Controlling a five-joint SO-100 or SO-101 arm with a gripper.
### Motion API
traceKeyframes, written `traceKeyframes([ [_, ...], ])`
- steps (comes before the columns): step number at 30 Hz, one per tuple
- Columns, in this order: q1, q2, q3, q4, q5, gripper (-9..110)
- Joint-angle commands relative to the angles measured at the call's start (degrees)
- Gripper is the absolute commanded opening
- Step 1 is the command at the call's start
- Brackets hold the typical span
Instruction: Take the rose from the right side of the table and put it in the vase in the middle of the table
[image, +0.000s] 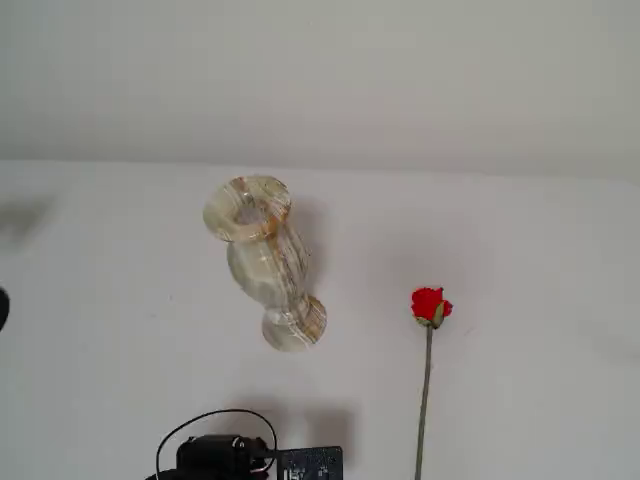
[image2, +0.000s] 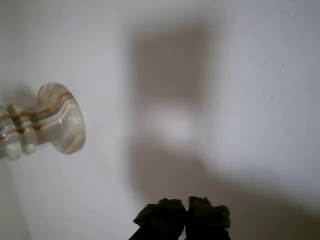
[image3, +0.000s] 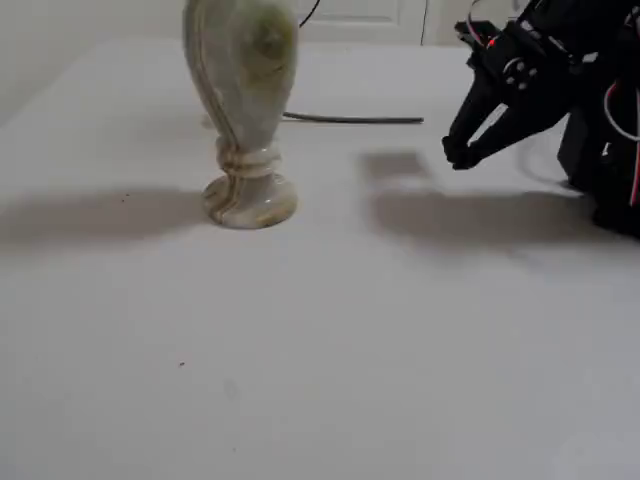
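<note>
Bench (image: 520, 240): I am looking at a plain white matte surface.
Vase (image: 262, 262): is standing upright on its round foot, near the middle.
Rose (image: 430, 306): is lying flat, right of the vase in a fixed view, well apart.
Rose's stem: is lying behind the vase in another fixed view.

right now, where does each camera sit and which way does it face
A fixed view: high up, looking down on the vase, the rose lying on the table, and the arm's wrist end at the bottom edge.
Wrist view: on the arm, facing down at the table; the gripper pokes in from below, the vase's foot at left.
A fixed view: low at table height, facing the vase side-on, gripper at right, jaws together.
All three share the vase.
</note>
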Motion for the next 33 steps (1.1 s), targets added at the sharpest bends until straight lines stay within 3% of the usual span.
traceKeyframes([
  [1,0.3,0.7,-0.3,-1.0,-0.3,0],
  [22,-0.1,0.7,-0.3,-1.1,-0.4,0],
  [30,0.1,0.7,6.0,-28.4,5.8,0],
  [33,3.3,0.6,5.6,-36.9,7.5,8],
])
